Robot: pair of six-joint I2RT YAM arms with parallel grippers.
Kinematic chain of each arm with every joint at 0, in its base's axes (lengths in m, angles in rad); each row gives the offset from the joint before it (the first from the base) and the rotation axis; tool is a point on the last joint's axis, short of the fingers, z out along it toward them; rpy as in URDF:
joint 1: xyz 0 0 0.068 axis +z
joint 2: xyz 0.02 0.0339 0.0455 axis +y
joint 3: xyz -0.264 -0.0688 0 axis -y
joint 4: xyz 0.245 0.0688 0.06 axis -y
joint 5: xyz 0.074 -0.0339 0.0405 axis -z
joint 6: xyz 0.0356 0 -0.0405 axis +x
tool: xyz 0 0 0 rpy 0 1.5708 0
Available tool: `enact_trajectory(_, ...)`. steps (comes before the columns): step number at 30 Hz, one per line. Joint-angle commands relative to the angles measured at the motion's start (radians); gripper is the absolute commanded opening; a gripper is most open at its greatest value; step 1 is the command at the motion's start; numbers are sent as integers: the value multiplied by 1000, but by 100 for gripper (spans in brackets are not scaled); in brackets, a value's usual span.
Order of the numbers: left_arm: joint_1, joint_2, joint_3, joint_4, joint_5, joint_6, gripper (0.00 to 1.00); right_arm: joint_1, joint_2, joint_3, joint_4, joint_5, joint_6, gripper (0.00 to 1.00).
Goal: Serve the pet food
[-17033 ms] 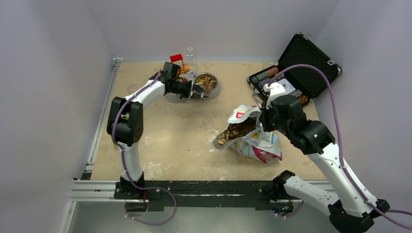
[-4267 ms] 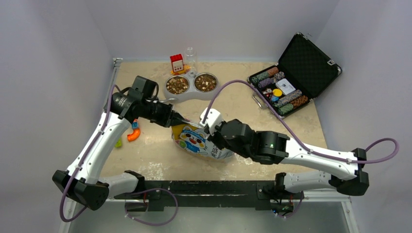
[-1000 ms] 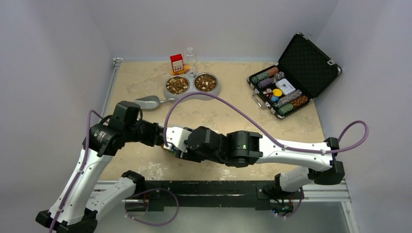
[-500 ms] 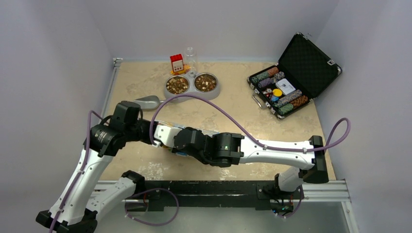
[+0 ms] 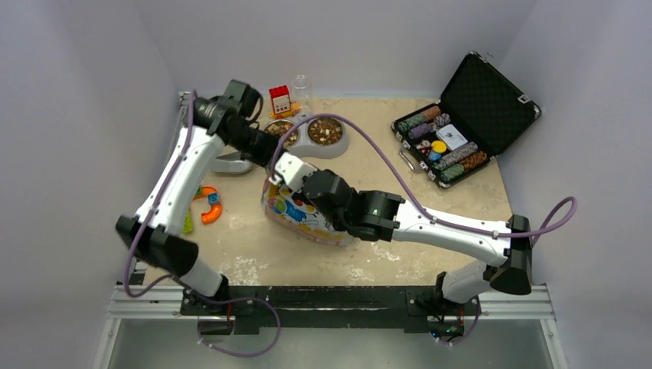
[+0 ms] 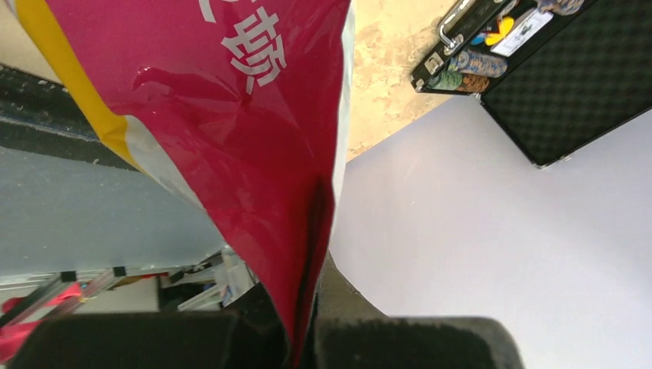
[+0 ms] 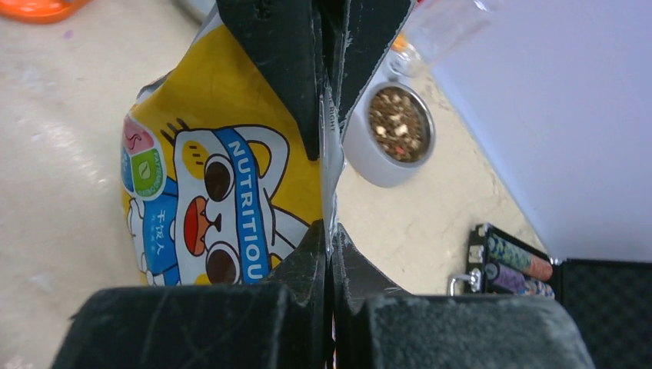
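Two bowls (image 5: 342,139) at the upper centre of the top view are holding the kibble (image 5: 325,131), brown pellets filling both. Whatever is sitting inside the bag (image 5: 300,215) is hidden. Both arms are meeting at that bag, just below the bowls. The left gripper (image 5: 267,151) is reaching down from the upper left, its jaws clenched on the bag's top edge. Its wrist view is showing pink film pinched flat between them. The right gripper (image 7: 330,242) is extending from the lower right, its jaws clenched on the same edge, nose to nose with the left pair.

The bag's long axis is running from the held edge at upper left toward the lower right. Its cat face is turning up to the top camera and its held edge is pointing toward the bowls. I cannot tell whether its lower end is touching the surface (image 5: 461,192). Bare surface is lying to the right, between the bag and the case (image 5: 469,123). A scoop (image 5: 231,164) and an orange toy (image 5: 207,207) are crowding the left side.
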Motion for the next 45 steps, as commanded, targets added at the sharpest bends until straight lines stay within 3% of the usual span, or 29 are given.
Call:
enact_trajectory(1,35,185,418,33,-65,84,0,-72,-99,31,-182,77,13,0)
enact_trajectory(4,36,249,508,13,-55,93,0,-94,-98,63,-187,34,-5,0)
enact_trajectory(7,37,258,499,-15,-83,151,0,-93,-73,76,-201,-24,24,0)
enact_trajectory(14,102,83,176,38,-184,322,0,-81,-51,112,-241,-131,216,0)
enact_trajectory(22,174,-81,-101,135,-177,344,0,-77,-26,90,-274,-164,263,0)
enact_trajectory(33,275,-67,-46,121,-180,385,0,-38,-73,-5,-296,-216,325,0)
enact_trajectory(39,283,-96,-82,162,-172,370,0,-19,-89,-28,-320,-212,345,0)
enact_trajectory(45,289,-56,-25,124,-169,375,0,25,-139,-72,-377,-175,415,0)
